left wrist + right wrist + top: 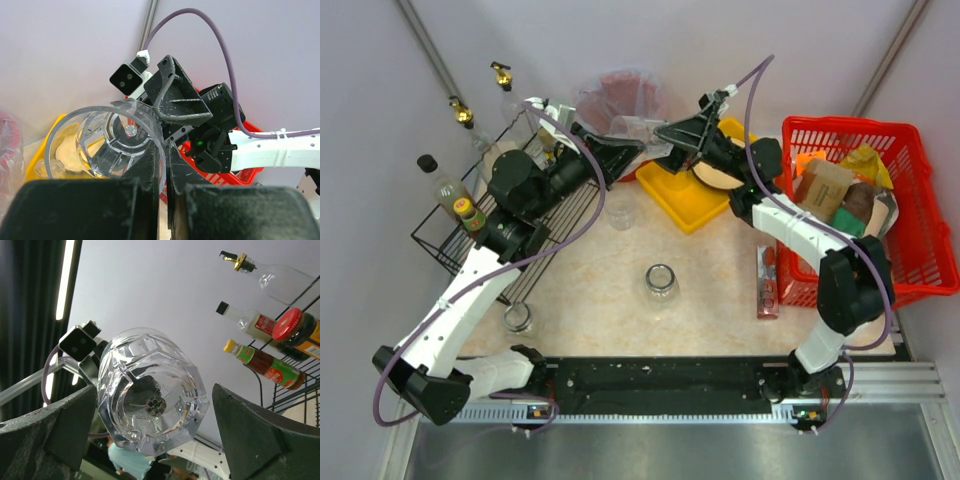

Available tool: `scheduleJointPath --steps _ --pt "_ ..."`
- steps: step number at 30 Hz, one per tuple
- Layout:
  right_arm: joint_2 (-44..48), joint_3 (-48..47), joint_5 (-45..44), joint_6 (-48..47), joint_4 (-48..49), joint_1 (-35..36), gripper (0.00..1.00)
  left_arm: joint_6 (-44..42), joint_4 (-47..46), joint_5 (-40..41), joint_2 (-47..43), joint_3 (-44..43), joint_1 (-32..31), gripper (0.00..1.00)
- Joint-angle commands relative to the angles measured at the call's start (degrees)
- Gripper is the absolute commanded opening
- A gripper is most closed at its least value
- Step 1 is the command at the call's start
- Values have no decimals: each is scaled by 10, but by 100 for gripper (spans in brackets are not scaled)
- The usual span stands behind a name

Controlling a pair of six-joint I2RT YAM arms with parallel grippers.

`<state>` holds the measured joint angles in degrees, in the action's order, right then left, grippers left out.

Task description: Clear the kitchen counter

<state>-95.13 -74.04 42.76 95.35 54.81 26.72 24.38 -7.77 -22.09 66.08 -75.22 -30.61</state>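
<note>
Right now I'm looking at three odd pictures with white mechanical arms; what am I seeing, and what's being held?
Those are two robot arms fixed along a marble-patterned kitchen counter. One picture looks down from above; the other two come from cameras on each wrist. The left gripper pinches the rim of a clear glass, while the right gripper is open around its base. On the counter sit a yellow tray, a red basket, a wire rack of bottles and a few clear jars.
</note>
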Motion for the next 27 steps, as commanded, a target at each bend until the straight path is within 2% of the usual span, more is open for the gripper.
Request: scheduleJointPath --steps 1,5,8,9,12,13,15,19,21,24,27 --pt "-2 6 7 63 121 -4 93 1 -47 -6 -22 -30 -3 0" --pt "-9 -4 15 64 120 -4 72 -3 -30 -2 -24 -28 -3 0" --pt "-13 -8 21 64 117 -4 48 -7 -22 4 -26 -27 -3 0" --pt "-14 -8 22 65 116 -4 37 -7 -20 3 -26 -27 -3 0" --pt "-17 -6 24 62 111 -4 10 -14 -12 5 -28 -21 -3 14" --pt "-17 -7 28 57 105 -4 5 -15 -10 9 -29 -19 -3 21" --pt "-16 -10 32 38 83 -4 0 -19 -4 19 -34 -8 -2 41" --pt "-9 -6 42 -9 41 -16 0 -42 16 56 -55 19 -2 83" --pt "5 1 49 -59 -10 -32 0 -68 26 86 -67 47 -3 98" --pt "21 9 51 -147 -92 -58 0 -83 55 143 -72 79 -2 98" --pt "33 -11 35 -288 -249 -69 0 -76 95 202 -70 94 -2 98"
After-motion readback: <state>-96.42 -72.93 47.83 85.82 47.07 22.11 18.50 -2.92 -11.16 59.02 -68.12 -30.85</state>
